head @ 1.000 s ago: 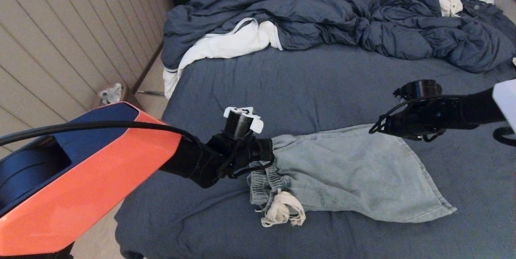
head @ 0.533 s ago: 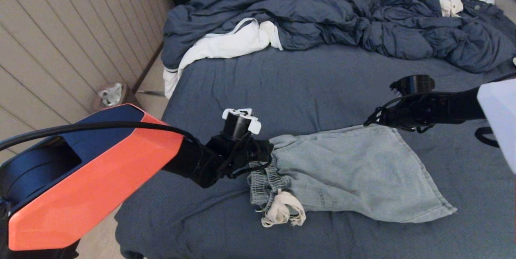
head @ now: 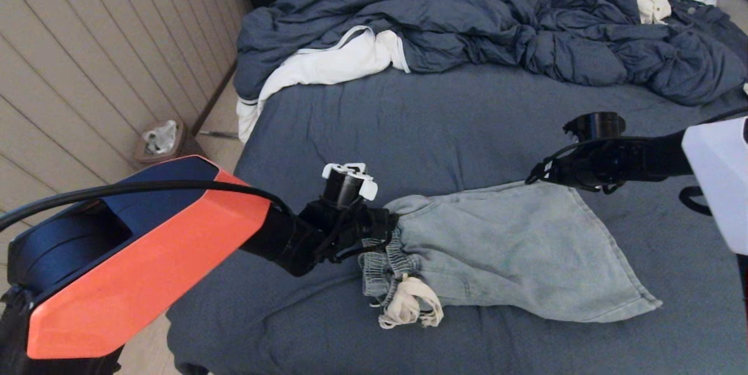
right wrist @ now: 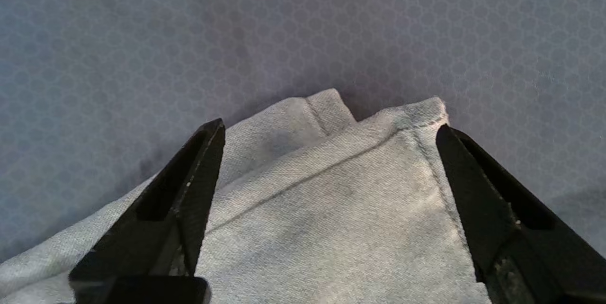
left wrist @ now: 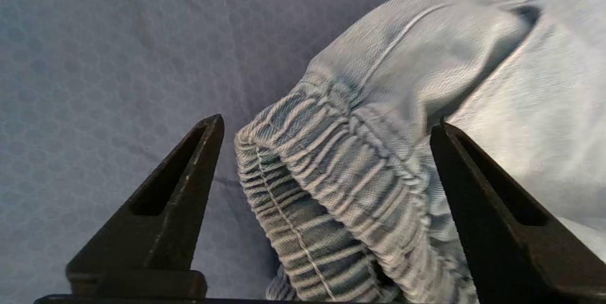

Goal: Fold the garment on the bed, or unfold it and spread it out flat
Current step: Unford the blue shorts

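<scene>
Pale washed-denim shorts (head: 514,252) lie folded flat on the slate-blue bed (head: 444,124), ruched elastic waistband (left wrist: 331,190) bunched at L end. L gripper (left wrist: 326,124) fingers spread wide over waistband, gripping nothing. R gripper (right wrist: 329,126) fingers wide apart above stitched hem corner (right wrist: 416,112).

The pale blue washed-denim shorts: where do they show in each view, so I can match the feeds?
Head view: pale blue washed-denim shorts lie low and centre-right on the dark slate-blue bed sheet.
Left wrist view: their gathered elastic waistband sits between the open fingers.
Right wrist view: a hemmed leg corner sits between the open fingers.
Shared landmark: the sheet.
</scene>
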Controlling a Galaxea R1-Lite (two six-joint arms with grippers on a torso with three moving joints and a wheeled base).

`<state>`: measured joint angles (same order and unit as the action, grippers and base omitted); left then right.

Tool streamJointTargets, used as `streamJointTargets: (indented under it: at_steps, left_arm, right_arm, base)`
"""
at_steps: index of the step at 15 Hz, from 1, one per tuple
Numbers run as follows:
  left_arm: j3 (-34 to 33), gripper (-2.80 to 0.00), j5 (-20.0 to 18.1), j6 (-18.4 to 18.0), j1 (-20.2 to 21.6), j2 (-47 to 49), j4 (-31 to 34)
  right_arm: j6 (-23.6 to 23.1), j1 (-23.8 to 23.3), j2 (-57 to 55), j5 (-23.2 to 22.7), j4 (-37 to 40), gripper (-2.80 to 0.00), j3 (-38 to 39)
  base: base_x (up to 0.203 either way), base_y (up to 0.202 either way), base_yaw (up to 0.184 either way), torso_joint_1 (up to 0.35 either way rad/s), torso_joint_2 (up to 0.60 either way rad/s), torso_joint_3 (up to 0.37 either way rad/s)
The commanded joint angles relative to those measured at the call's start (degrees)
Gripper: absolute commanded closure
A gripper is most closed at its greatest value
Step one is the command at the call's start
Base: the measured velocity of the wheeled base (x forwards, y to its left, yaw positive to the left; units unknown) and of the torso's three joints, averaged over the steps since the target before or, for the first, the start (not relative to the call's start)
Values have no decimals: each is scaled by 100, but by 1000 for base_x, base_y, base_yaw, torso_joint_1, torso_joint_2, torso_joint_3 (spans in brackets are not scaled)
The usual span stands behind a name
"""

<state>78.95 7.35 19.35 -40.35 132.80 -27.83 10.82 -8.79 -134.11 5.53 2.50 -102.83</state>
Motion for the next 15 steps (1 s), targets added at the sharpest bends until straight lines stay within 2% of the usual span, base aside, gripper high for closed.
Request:
streamJointTargets:
  at_steps: [1,2,3,8,15]
  left_arm:
    - [24,-280,1,17,-14,186,-29]
    - [16,-280,-6,17,-17,219,-56]
    - [7,0,-6,25,-25,246,-108]
    - [-40,0,-2,55,-107,191,-121]
    - [-491,0,3,60,-403,-369,-328]
  right_arm:
    - [8,-17,-83,18,5,-280,-88]
    - [8,-18,-80,18,5,-280,-88]
    - [8,-18,-80,18,5,-280,-88]
    - [10,-18,-97,18,5,-280,-122]
    - [26,-27,-229,166,-4,-280,-289]
  base:
    - [0,0,0,0,0,0]
    - [0,0,0,0,0,0]
    - [0,0,0,0,0,0]
    - [0,0,0,0,0,0]
    - [0,0,0,0,0,0]
